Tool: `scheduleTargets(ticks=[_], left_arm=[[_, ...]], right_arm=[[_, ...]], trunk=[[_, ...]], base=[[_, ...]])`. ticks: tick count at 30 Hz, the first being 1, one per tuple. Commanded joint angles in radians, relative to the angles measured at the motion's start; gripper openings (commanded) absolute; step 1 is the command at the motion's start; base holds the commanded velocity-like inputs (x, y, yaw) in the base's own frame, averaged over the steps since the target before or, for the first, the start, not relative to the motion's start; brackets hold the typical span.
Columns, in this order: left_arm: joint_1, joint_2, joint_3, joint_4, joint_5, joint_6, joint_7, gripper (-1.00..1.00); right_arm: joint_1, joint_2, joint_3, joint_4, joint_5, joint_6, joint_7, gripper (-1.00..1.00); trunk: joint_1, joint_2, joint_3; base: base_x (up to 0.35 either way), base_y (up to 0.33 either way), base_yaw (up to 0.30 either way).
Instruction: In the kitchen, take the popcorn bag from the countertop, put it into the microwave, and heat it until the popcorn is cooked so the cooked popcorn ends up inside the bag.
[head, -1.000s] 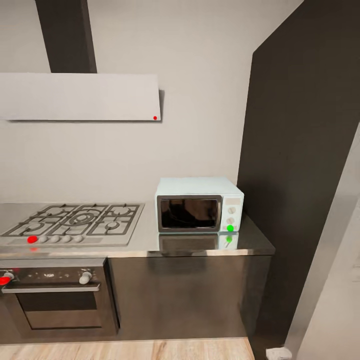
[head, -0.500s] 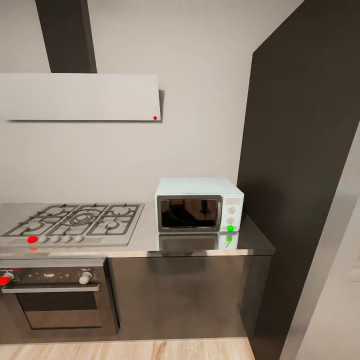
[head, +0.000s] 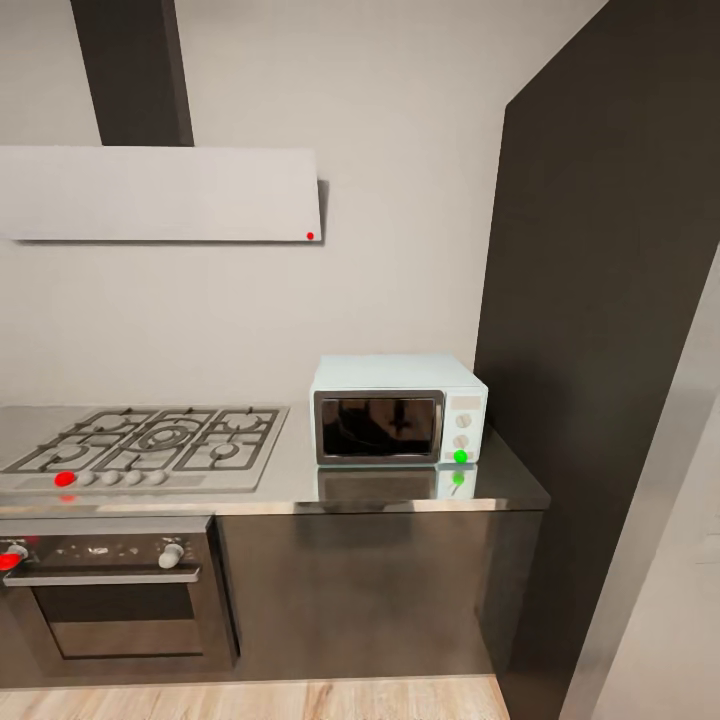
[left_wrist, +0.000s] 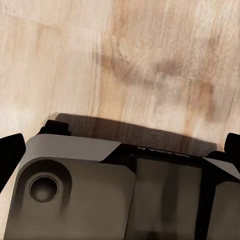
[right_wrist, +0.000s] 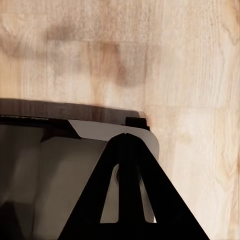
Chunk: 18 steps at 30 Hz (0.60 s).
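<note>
The pale mint-blue microwave (head: 398, 410) stands on the grey countertop (head: 300, 482) at its right end, with its dark glass door shut and a green light (head: 460, 456) at its lower right corner. The popcorn bag and the popcorn are out of view. In the left wrist view my left gripper (left_wrist: 121, 152) is open, its black fingertips (left_wrist: 11, 152) far apart over the robot's base and the wooden floor (left_wrist: 150, 60). In the right wrist view my right gripper (right_wrist: 127, 137) is shut, its fingers meeting in a point above the floor, with nothing between them.
A gas hob (head: 150, 440) is set in the worktop left of the microwave, above a black-fronted oven (head: 110, 595). A white hood (head: 160, 193) hangs on the wall. A tall dark panel (head: 600, 300) closes the counter's right end, and a pale wall edge (head: 670, 560) lies nearer at the right.
A small white piece at the bottom right corner of the head view has slipped out of the picture. The microwave, hob and counter stand as before.
</note>
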Motion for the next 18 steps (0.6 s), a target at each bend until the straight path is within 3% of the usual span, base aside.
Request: scheduleTargets(ticks=[1, 18], left_arm=[[-0.001, 0.000, -0.008, 0.002, 0.010, -0.004, -0.005, 1.00], [-0.001, 0.000, -0.008, 0.002, 0.010, -0.004, -0.005, 1.00]], right_arm=[[-0.001, -0.001, -0.009, 0.002, 0.006, -0.004, 0.003, -1.00], [-0.001, -0.001, -0.009, 0.002, 0.006, -0.004, 0.003, -1.00]], trunk=[[0.000, -0.001, -0.001], [0.000, -0.001, -0.001]], base=[[0.000, 0.000, 0.000], [0.000, 0.000, 0.000]])
